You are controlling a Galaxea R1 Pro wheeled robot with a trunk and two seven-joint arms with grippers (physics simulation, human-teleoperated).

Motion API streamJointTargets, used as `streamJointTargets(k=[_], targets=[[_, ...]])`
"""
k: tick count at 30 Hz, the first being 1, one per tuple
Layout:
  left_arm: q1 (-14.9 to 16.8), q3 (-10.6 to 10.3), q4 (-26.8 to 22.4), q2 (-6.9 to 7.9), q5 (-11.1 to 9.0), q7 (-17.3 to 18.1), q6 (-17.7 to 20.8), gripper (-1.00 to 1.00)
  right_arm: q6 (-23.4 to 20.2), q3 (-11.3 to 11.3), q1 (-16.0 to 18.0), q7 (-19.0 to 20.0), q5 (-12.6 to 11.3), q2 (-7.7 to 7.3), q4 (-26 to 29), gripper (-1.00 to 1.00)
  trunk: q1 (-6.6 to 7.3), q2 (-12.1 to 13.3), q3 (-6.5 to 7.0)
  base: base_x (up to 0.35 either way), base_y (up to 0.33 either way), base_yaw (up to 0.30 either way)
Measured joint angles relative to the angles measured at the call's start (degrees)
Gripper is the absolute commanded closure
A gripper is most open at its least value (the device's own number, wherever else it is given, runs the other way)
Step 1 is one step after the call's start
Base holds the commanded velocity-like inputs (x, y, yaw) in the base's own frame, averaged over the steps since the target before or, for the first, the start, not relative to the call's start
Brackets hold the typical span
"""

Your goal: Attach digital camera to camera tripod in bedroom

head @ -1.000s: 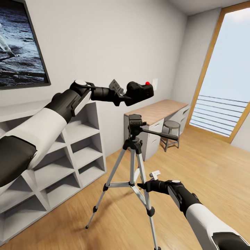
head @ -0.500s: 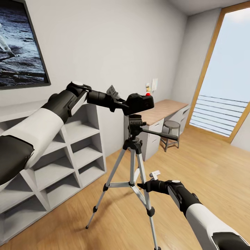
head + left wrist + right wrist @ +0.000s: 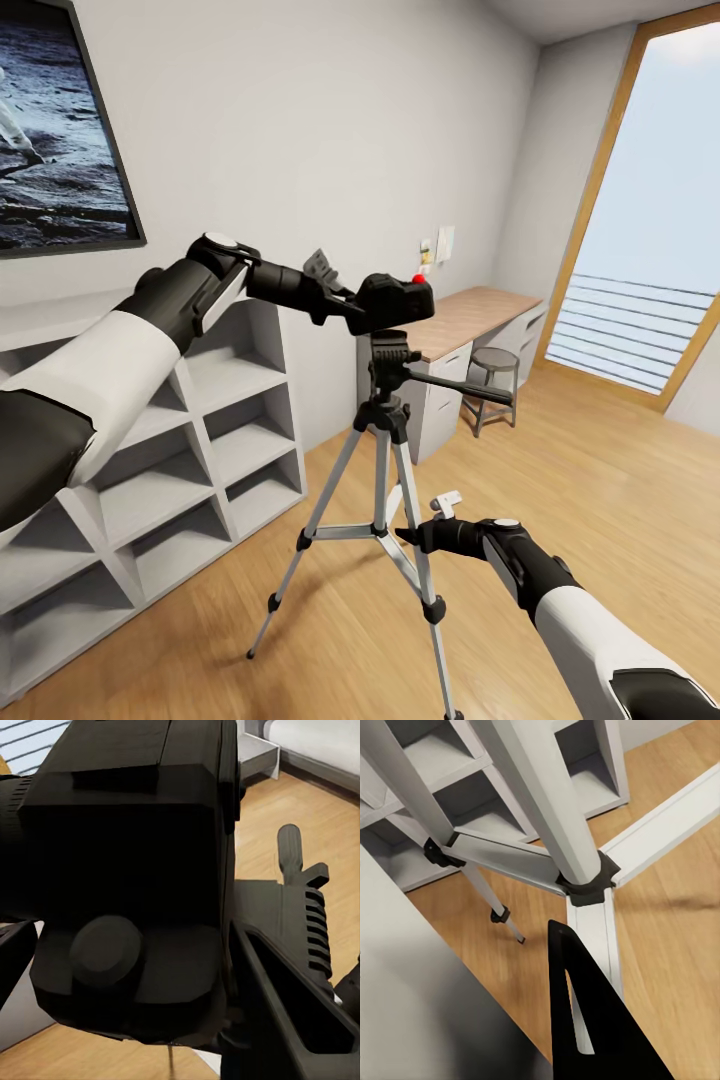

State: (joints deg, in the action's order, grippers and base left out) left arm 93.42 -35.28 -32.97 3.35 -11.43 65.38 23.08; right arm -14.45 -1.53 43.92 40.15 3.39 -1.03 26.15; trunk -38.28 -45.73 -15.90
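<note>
Pinched in the left gripper (image 3: 352, 297), the digital camera (image 3: 397, 301) is held just above the camera tripod (image 3: 390, 455) head, while the right gripper (image 3: 412, 537), spread, is beside a tripod leg.

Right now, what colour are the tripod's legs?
Silver, with black joints; the camera tripod legs show best in the head view.

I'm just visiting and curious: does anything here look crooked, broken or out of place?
Nothing stands out. The camera tripod stands upright on the wood floor, and the left gripper holds the digital camera just above its head.
</note>
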Motion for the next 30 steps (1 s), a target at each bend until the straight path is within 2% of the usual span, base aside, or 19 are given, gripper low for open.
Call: streamJointTargets(k=[10,24,30], targets=[[0.0,0.0,-0.1,0.18,0.1,0.2,0.7,1.0,-0.1,0.0,0.0,0.0,0.1,0.03,0.1,1.0,0.0,0.0,0.0,0.0,0.0,0.0],[0.0,0.0,-0.2,-0.52,0.1,0.2,1.7,1.0,-0.1,0.0,0.0,-0.1,0.0,0.03,0.1,1.0,0.0,0.0,0.0,0.0,0.0,0.0],[0.0,0.0,-0.3,-0.37,0.2,0.8,1.6,1.0,0.0,0.0,0.0,0.0,0.1,0.02,0.0,1.0,0.0,0.0,0.0,0.0,0.0,0.0]])
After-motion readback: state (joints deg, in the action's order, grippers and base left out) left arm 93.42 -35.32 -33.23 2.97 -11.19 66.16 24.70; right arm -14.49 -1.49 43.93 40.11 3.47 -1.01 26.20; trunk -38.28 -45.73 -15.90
